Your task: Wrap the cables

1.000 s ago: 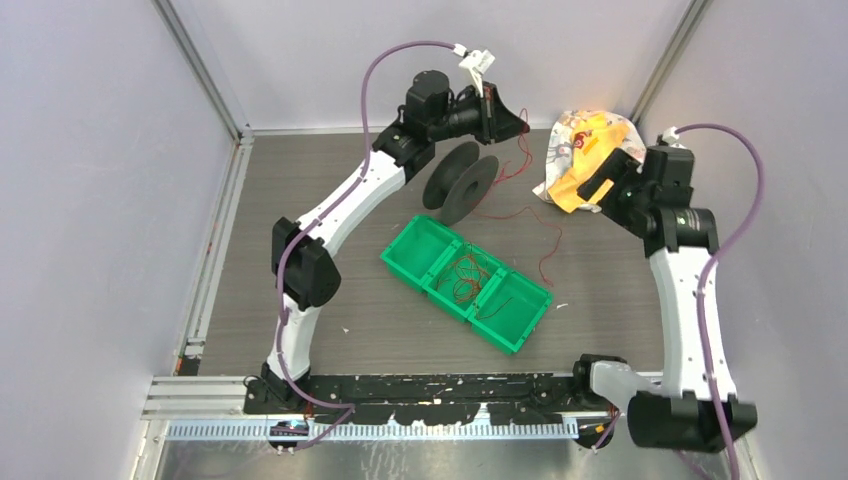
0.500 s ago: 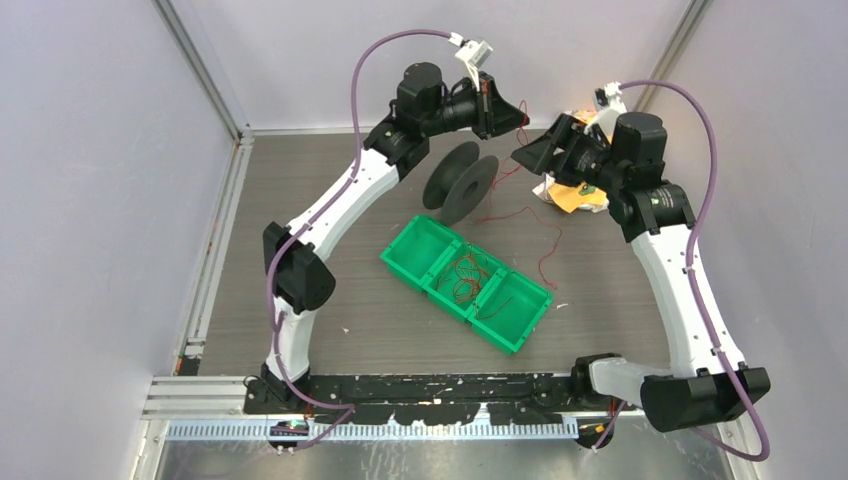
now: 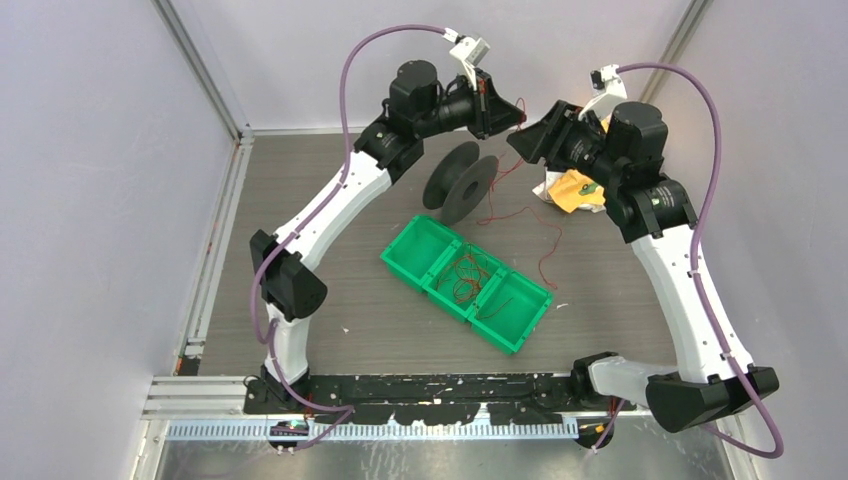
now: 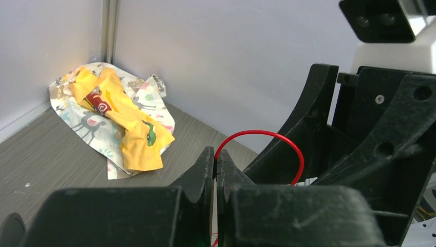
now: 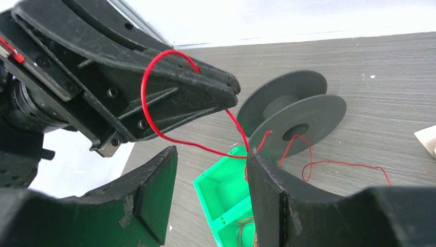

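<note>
Unmoved on the table (image 3: 590, 300): green three-bin tray (image 3: 418, 250), black spool (image 3: 462, 183) behind it. Swung across from the patterned cloth (image 4: 118, 121) since a second ago: right hand (image 5: 211, 159), half open, facing left hand (image 4: 215, 164). Pinched there, red cable (image 4: 267, 135) looping upward, trailing toward the spool.

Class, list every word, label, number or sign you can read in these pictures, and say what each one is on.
No text can be read anywhere.
Cloth tag: tiny print, too blurred to read.
Red patch on the cloth: a white mark, not legible.
</note>
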### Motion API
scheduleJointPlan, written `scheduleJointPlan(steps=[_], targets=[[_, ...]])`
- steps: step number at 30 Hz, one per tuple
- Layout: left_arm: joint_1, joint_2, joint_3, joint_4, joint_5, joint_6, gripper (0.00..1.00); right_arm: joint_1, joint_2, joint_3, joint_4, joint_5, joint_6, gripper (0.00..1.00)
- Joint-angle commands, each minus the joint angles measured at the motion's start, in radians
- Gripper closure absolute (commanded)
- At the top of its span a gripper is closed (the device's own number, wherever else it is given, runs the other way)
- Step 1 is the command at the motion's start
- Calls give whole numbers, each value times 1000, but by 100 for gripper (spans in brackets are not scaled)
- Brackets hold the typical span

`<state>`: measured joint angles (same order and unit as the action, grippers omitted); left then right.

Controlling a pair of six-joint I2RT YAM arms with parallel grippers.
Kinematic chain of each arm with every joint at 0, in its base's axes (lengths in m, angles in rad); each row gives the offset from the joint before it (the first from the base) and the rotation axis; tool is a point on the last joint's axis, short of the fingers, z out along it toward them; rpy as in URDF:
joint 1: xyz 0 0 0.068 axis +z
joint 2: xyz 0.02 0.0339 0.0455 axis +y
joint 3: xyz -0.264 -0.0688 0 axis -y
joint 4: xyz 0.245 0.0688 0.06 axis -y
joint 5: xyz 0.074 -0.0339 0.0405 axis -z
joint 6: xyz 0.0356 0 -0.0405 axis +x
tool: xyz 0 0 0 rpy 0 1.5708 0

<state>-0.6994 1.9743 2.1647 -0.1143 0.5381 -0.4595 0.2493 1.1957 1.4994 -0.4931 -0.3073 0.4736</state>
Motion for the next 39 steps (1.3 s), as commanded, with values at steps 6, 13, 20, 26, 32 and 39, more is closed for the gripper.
scheduleJointPlan(steps=[6,13,20,26,32,39], targets=[[-9,-60,-9,-37,-37,59,99,1,-49,54,87,24,21,43],[-19,-57,-4,-30,-23,51,99,1,-18,43,156,52,68,49],[-22,-76,-28,-46,-22,67,99,3,-14,31,170,96,76,93],[-14,-126,-70,-146,-101,138,58,2,-80,2,110,167,-25,100],[11,-193,-151,-173,-126,169,42,-8,-114,-54,145,-95,-34,100],[14,-244,-204,-278,-77,233,38,-49,-81,-76,302,-355,124,99]])
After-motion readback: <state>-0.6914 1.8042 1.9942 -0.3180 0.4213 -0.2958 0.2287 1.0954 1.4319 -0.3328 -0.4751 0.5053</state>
